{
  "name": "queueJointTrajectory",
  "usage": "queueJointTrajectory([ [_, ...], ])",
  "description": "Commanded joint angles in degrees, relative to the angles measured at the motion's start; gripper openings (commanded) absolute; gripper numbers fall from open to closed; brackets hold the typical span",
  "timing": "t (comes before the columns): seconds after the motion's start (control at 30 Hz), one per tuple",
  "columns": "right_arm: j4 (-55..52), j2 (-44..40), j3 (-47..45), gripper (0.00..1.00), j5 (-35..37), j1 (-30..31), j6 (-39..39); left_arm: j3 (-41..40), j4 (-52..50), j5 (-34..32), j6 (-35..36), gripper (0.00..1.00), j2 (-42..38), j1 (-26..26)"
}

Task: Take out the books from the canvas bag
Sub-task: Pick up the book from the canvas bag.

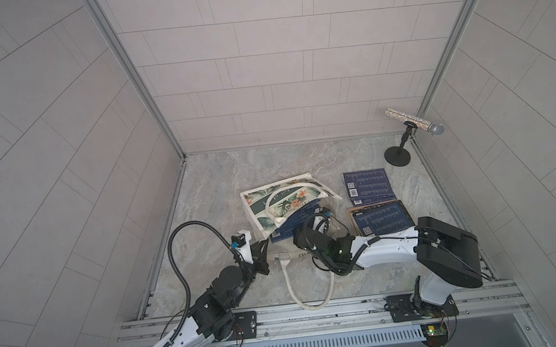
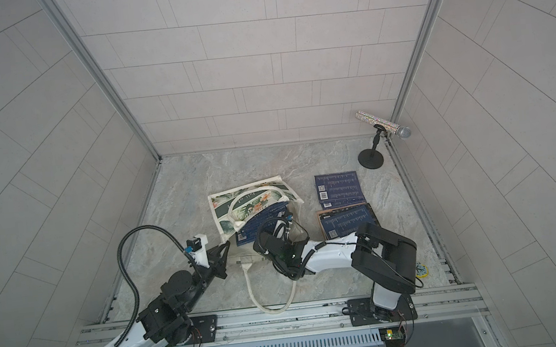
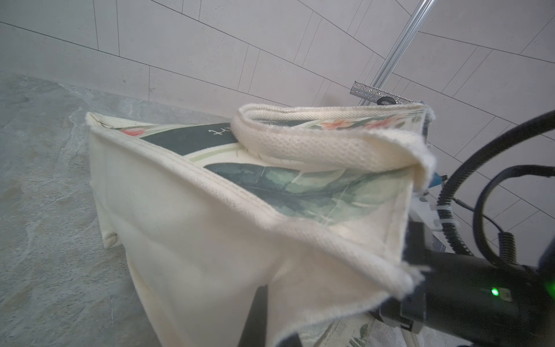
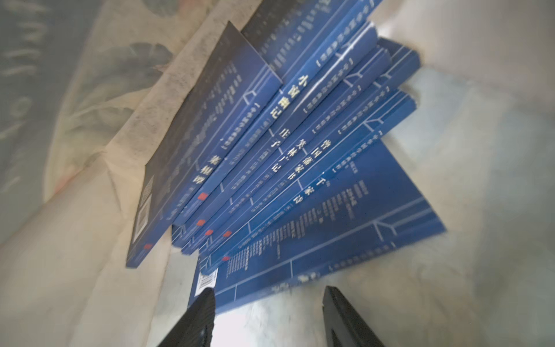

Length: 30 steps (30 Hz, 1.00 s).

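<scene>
left gripper [image 1: 265,245] clamped on the canvas bag [image 1: 255,201] edge, lower centre-left of frame, right gripper [image 4: 268,296] partly open inside the bag mouth, facing stacked blue books [image 4: 315,168]

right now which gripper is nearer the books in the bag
Right. The right gripper reaches into the bag, jaws at the books; the left gripper clamps the bag's edge from outside.
</scene>
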Motion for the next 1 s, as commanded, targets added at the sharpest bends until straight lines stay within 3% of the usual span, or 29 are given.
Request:
queueJointTrajectory([
  [0.0, 2.11, 3.41, 0.29, 0.56, -2.39, -1.90, 3.17, 0.30, 2.72, 1.07, 0.64, 0.00, -0.34, 0.10],
  [0.2, 0.87, 4.70, 1.19, 0.53, 3.45, -2.87, 1.50, 0.09, 3.46, 2.02, 0.73, 0.00, -0.26, 0.10],
  [0.37, 5.00, 6.90, 0.96, 0.36, 4.26, -3.97, 0.69, -0.29, 4.54, 3.20, 0.74, 0.00, 0.08, 0.10],
  [0.5, 15.08, 9.54, 0.47, 0.33, 2.71, -4.96, -3.69, -0.31, 5.17, 3.53, 0.74, 0.00, 0.85, 0.10],
  [0.6, 18.56, 9.90, -0.79, 0.19, 1.53, -5.60, -4.10, -0.13, 5.19, 3.46, 0.78, 0.00, 1.38, 0.10],
  [0.77, 18.09, 4.79, -2.79, 0.01, 3.23, -4.94, -8.74, -0.04, 5.17, 3.01, 0.89, 0.00, 1.40, 0.09],
  [0.97, 12.82, -5.57, -6.18, 0.00, 3.85, -4.12, -11.02, 0.04, 4.20, 2.35, 0.89, 0.00, 0.78, 0.10],
])
